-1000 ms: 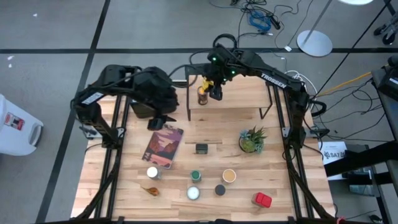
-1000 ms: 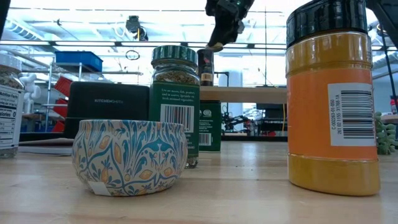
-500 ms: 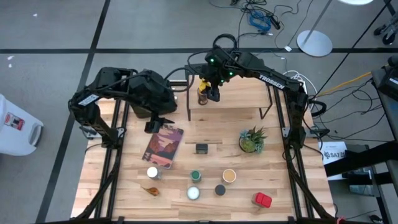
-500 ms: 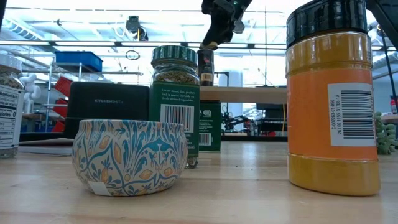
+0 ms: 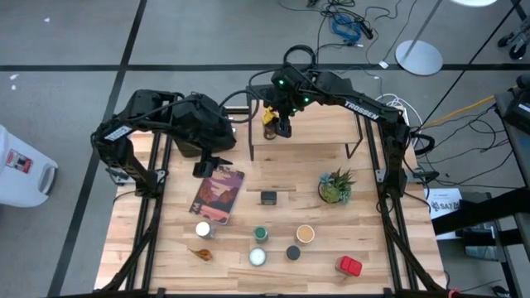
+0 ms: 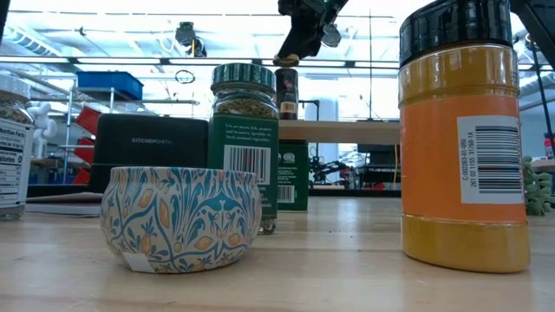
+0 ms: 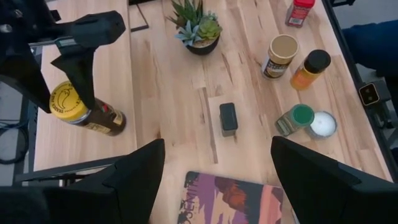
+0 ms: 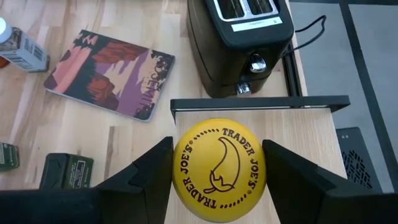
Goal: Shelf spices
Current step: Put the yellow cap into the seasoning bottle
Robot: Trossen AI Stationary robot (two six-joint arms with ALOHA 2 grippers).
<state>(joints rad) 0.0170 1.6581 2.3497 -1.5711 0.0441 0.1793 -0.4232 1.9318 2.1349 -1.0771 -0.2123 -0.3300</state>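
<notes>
Over on the left, the left claw [image 5: 214, 159] hangs with its fingers spread and nothing in them, above the worktop [image 5: 281, 186] near the book [image 5: 217, 194] and the toaster [image 8: 239, 37]; it looks to be waiting.

The work is further right. The right claw [image 5: 279, 124] sits over the left end of the shelf [image 5: 319, 124], straddling the yellow-lidded jar [image 8: 219, 166]. Its fingers press against the lid on either side, so I'd call it gripping rather than released, and the jar stands on the shelf top. If this is the letting-go step, the thing to do well is a straight lift, keeping either finger from brushing the lid, since the jar is close to the shelf's end and a nudge could tip it off.

The rest of the spices wait at the worktop's front: a white-topped jar [image 5: 203, 229], a green-topped jar [image 5: 261, 234], a tan-topped one [image 5: 305, 234], a black-topped one [image 5: 292, 252] and a red tin [image 5: 349, 265].

The right wrist view shows no clear gaps beside the lid. The low view instead shows the claw's tips above the jar's top, with the jar upright on the shelf.
</notes>
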